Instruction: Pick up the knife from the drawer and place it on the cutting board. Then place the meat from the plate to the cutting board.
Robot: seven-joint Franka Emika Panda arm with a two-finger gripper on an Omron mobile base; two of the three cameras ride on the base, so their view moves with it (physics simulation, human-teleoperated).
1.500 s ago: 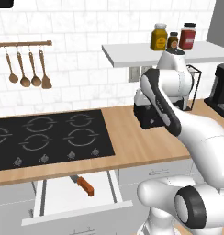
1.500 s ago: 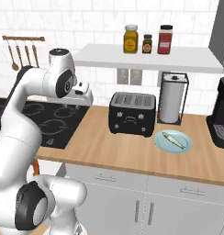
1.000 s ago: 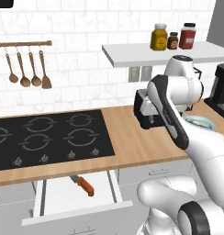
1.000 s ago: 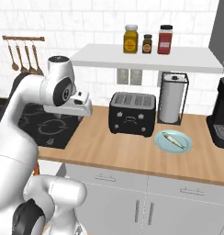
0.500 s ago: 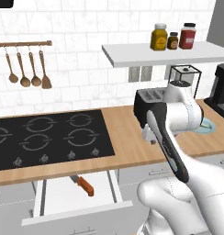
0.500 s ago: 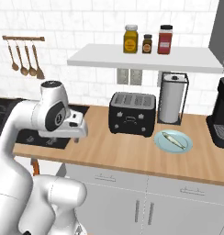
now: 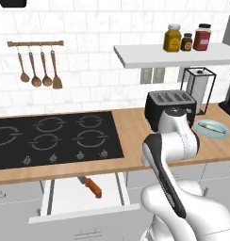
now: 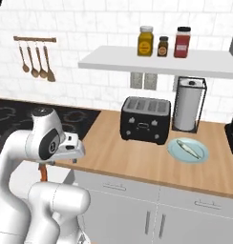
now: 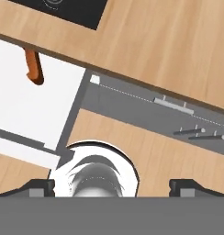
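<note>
The left base view looks forward and down from behind the arm's left, taking in the hob [image 7: 51,139], the open drawer [image 7: 81,195] below it and the counter [image 7: 133,124] out to the toaster [image 7: 171,108] and plate [image 7: 211,128]. The right base view faces the same wall from behind the arm's right, nearer the toaster [image 8: 144,119] and plate [image 8: 187,150]. Both share the counter, toaster, plate and shelf. The hand view looks almost straight down, close over the counter edge [image 9: 169,50] and drawer [image 9: 26,108].

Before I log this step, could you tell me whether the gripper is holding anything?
Nothing: the gripper is open and empty, and the knife lies in the drawer.
</note>
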